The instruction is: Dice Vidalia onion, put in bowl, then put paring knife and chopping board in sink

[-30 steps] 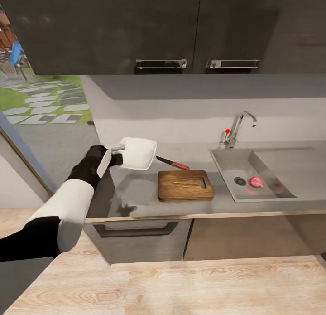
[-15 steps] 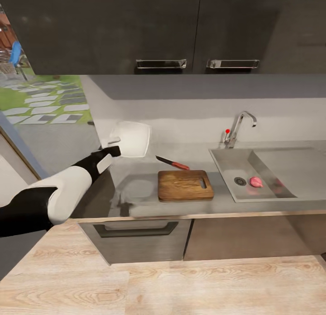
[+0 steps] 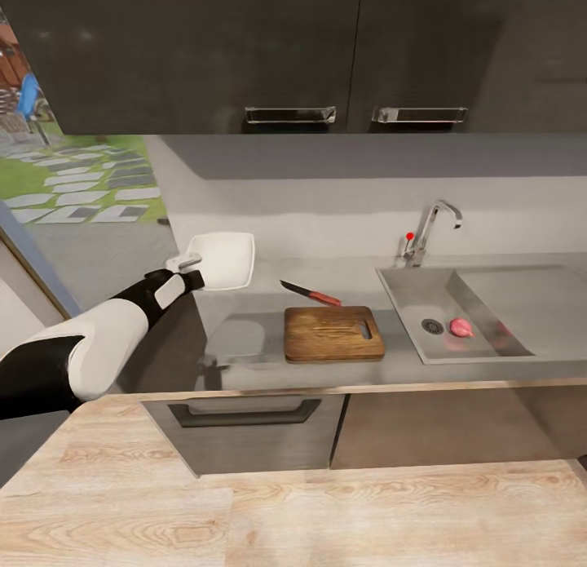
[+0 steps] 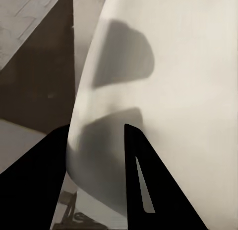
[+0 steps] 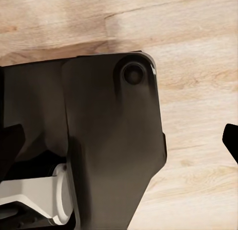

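White bowl (image 3: 222, 259) is gripped at its rim by the left end effector (image 3: 189, 264), raised at centre left of the frame, above the bench's (image 3: 456, 368) left end. It is held lower and further left than a second ago. Open bench is seen left of the chopping board (image 3: 333, 333). The paring knife (image 3: 311, 292) lies behind it. The Vidalia onion (image 3: 461, 327) sits in the sink (image 3: 408, 299). The right end effector is open and empty.
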